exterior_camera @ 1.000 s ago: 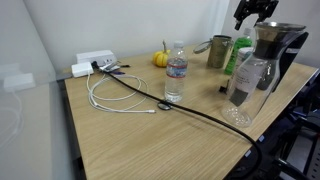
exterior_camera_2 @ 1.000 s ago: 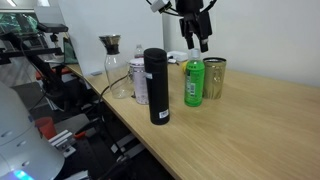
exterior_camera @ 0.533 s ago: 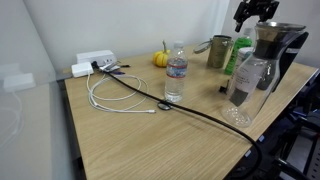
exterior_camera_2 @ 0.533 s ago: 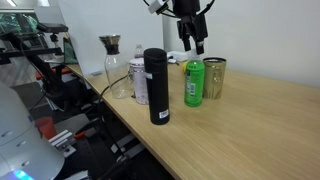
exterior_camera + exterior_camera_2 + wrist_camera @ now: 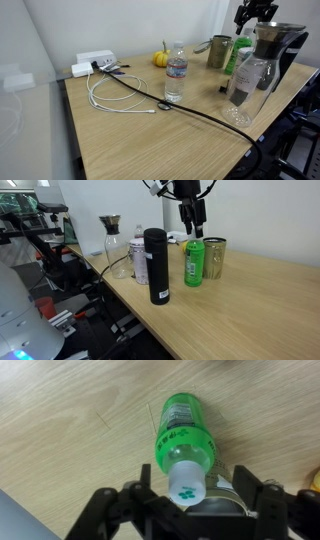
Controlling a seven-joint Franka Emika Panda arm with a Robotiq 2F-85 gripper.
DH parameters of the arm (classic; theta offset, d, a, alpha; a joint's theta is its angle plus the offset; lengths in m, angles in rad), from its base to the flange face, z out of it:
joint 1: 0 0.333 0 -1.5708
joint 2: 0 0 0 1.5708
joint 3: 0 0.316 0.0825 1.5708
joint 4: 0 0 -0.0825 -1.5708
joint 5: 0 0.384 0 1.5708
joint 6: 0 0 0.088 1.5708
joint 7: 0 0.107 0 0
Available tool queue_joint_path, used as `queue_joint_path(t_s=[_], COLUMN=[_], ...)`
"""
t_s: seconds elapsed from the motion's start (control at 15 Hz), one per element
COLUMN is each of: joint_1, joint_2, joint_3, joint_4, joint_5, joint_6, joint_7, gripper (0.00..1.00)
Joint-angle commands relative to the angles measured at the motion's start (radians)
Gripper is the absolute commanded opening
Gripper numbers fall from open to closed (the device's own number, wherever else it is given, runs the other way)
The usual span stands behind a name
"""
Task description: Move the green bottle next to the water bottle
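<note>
The green bottle (image 5: 193,263) stands upright on the wooden table next to an olive metal mug (image 5: 214,257). In an exterior view it (image 5: 240,52) is partly hidden behind the glass carafe. The wrist view looks straight down on its white cap (image 5: 185,482) and green body (image 5: 182,432). My gripper (image 5: 192,222) hangs open above the bottle, its fingers (image 5: 102,510) spread to either side of the cap and touching nothing. The water bottle (image 5: 176,72), clear with a white cap, stands apart near the table's middle. In an exterior view it (image 5: 137,260) is half hidden behind a white canister.
A glass carafe (image 5: 256,68) with a dark top stands near the green bottle. A black flask (image 5: 156,266) stands at the table's edge. A white power strip (image 5: 95,62), a looped white cable (image 5: 110,100), a black cable (image 5: 200,115) and a small yellow object (image 5: 160,59) lie on the table.
My gripper has shifted slightly sideways above the green bottle and has begun to close. The bottles have not moved.
</note>
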Motion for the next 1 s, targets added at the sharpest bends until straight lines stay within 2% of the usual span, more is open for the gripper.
queue_joint_path(t_s=[0.0, 0.27, 0.33, 0.47, 0.6, 0.73, 0.93], joint_1=[-0.015, -0.020, -0.021, -0.021, -0.021, -0.020, -0.020], joint_2=[0.005, 0.010, 0.012, 0.014, 0.014, 0.013, 0.013], joint_3=[0.005, 0.002, 0.000, -0.002, -0.002, -0.001, 0.000], joint_4=[-0.007, -0.008, -0.007, -0.007, -0.007, -0.007, -0.008], joint_5=[-0.023, -0.029, -0.031, -0.031, -0.031, -0.025, -0.029], joint_6=[0.024, 0.034, 0.035, 0.036, 0.040, 0.054, 0.063], joint_7=[0.035, 0.052, 0.054, 0.058, 0.056, 0.055, 0.054], gripper=[0.55, 0.47, 0.51, 0.47, 0.24, 0.12, 0.12])
